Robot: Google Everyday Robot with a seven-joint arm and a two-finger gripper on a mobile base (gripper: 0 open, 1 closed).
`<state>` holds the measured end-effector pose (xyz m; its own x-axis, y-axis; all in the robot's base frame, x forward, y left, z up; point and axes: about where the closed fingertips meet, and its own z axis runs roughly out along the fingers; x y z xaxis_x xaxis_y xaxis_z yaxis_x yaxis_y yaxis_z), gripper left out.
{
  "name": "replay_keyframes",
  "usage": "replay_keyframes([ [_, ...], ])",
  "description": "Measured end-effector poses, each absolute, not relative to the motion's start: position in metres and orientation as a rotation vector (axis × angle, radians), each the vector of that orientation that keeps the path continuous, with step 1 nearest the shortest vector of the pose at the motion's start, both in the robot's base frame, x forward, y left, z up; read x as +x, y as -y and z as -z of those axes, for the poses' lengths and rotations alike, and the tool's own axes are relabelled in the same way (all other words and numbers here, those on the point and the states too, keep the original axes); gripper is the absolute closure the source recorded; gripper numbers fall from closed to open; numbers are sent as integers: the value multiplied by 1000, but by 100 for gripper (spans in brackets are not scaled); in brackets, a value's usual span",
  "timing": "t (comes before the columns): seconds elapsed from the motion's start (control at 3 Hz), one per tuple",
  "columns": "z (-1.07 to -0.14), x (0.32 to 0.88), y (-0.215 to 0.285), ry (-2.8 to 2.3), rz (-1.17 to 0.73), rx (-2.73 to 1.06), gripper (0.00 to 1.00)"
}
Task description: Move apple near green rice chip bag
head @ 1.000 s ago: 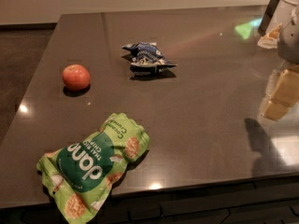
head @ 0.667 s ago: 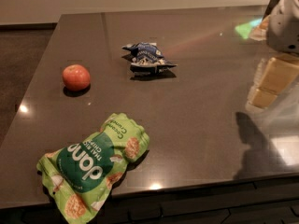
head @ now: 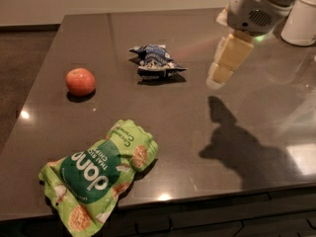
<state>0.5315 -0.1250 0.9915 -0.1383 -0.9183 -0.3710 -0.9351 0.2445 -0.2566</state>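
Dark glossy table (head: 197,127), smooth stone-like top with soft glare spots, floor beyond its left edge. Apple (head: 80,81) at about 10 o'clock on the tabletop: small, round, red-orange, smooth skin, sitting bare on the surface with nothing touching it. Green rice chip bag (head: 98,174) at 7 o'clock by the front edge: large, lime-green, crinkled plastic, lying flat and skewed, dark green oval with white lettering, round chip pictures, lower end poking past the table lip. Apple sits at roughly 11 o'clock from this bag, well apart. Blue and white bag (head: 155,61) at 12 o'clock of centre: smaller, crumpled, shiny foil, flat on the table. Gripper (head: 217,77) at 2 o'clock, in the air above the table, right of the blue bag and apart from it, holding nothing visible; blocky beige segments slant down toward 7 o'clock from a white rounded wrist housing (head: 252,9) with a vent grille. Open or closed: open. Its dark shadow (head: 237,142) falls on the table at 4 o'clock. White cylinder (head: 301,21) at far right edge.
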Motion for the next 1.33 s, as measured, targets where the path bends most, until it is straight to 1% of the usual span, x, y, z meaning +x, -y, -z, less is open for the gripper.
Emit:
replay_keyframes([
  [0.67, -956, 564, 20, -1972, -211, -1749, 0],
  [1.33, -927, 580, -74, -1907, -304, -1797, 0],
])
